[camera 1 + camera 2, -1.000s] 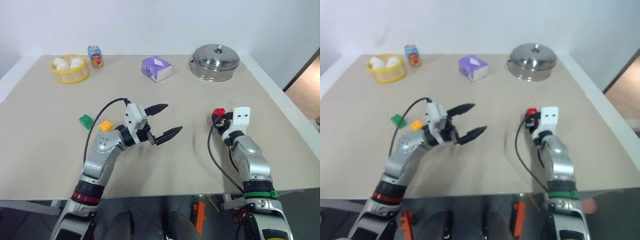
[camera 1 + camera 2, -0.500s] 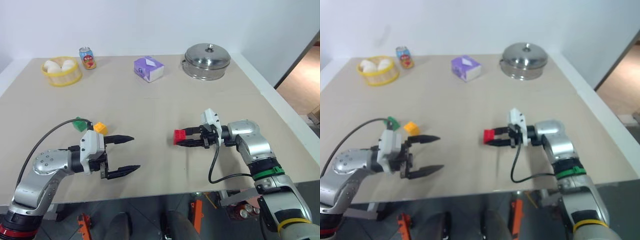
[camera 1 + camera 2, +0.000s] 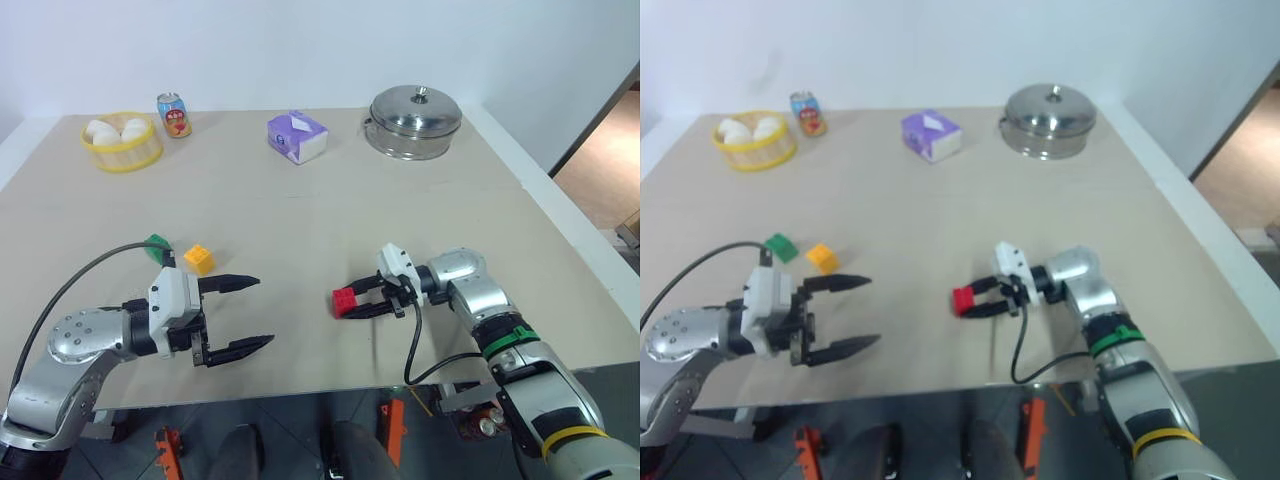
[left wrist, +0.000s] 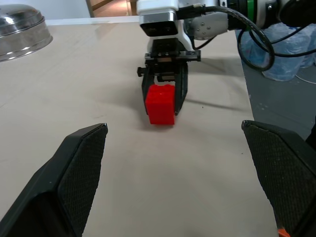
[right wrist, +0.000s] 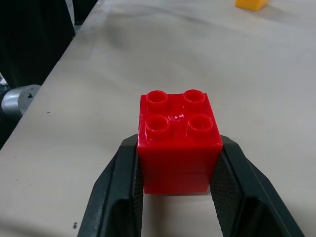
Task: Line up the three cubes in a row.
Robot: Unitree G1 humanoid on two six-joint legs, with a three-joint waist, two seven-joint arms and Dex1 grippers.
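**Red cube carried toward the other two**

Beige desk (image 3: pixel 300 230) lay under both arms. Nearest, the left gripper (image 3: pixel 238 314) gaped, holding nothing. Right of it, the right gripper's (image 3: pixel 362 303) fingers clamped the red cube (image 3: pixel 345 300), probably for placement. Beyond the left gripper sat the yellow cube (image 3: pixel 199 259) and green cube (image 3: pixel 157 244).

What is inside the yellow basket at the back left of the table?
The yellow basket holds white rounded things, at least two, showing above its rim. Whatever lies lower in it is covered by its wall and by them.

Two silver metal robot arms with white wrist blocks, looping black cables and black textured fingers (image 4: pixel 81 168).
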